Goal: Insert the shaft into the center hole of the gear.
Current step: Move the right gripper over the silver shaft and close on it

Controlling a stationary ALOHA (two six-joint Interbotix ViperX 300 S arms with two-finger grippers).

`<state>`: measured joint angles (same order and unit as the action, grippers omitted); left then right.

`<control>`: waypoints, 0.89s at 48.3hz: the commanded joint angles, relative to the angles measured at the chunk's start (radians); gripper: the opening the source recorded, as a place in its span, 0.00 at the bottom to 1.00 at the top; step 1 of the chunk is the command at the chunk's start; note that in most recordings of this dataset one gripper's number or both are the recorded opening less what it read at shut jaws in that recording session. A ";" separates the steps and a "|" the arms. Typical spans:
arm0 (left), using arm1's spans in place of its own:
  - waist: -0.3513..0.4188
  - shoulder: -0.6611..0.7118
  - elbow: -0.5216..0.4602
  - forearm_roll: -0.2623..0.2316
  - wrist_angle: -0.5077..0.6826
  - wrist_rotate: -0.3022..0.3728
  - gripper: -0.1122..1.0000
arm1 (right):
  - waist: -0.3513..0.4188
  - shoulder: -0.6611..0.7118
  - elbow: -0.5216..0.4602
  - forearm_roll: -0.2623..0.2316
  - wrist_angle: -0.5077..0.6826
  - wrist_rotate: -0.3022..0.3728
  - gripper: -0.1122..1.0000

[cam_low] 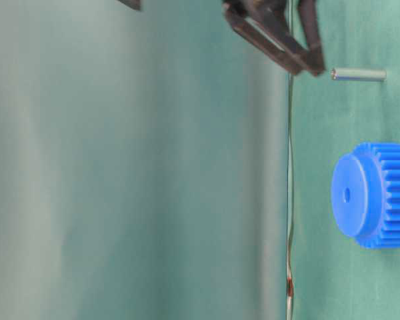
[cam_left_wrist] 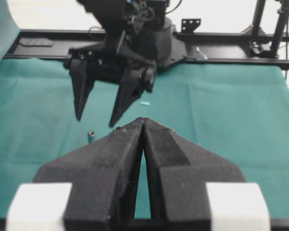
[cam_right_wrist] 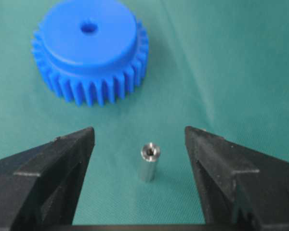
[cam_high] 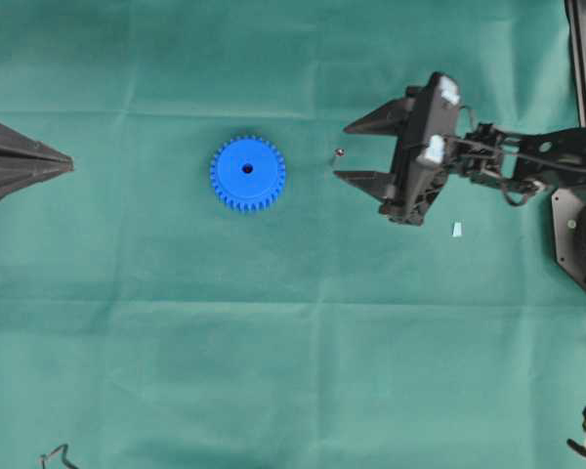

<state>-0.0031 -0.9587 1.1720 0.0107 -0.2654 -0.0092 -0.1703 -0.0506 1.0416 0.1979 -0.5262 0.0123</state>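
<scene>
Nearest us in the right wrist view, the right gripper stands spread wide, holding nothing. Between its tips we see the shaft upright on the green cloth, touching neither. Beyond lies the gear, flat, its center hole empty. The left gripper is pressed closed, well apart.
</scene>
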 commanded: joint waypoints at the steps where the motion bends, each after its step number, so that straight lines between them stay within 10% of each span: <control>1: -0.003 0.008 -0.026 0.003 -0.002 0.002 0.10 | -0.003 0.032 -0.025 0.015 -0.023 -0.002 0.80; 19: -0.002 0.008 -0.026 0.003 0.009 0.002 0.10 | -0.006 0.074 -0.018 0.051 -0.058 -0.002 0.76; 34: -0.003 0.008 -0.026 0.003 0.018 0.000 0.10 | 0.003 0.075 -0.020 0.051 -0.052 -0.002 0.27; 43: -0.003 0.008 -0.026 0.003 0.021 0.000 0.10 | 0.003 0.074 -0.023 0.051 -0.048 0.000 0.25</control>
<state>-0.0031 -0.9572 1.1720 0.0123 -0.2424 -0.0092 -0.1703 0.0337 1.0308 0.2454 -0.5706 0.0123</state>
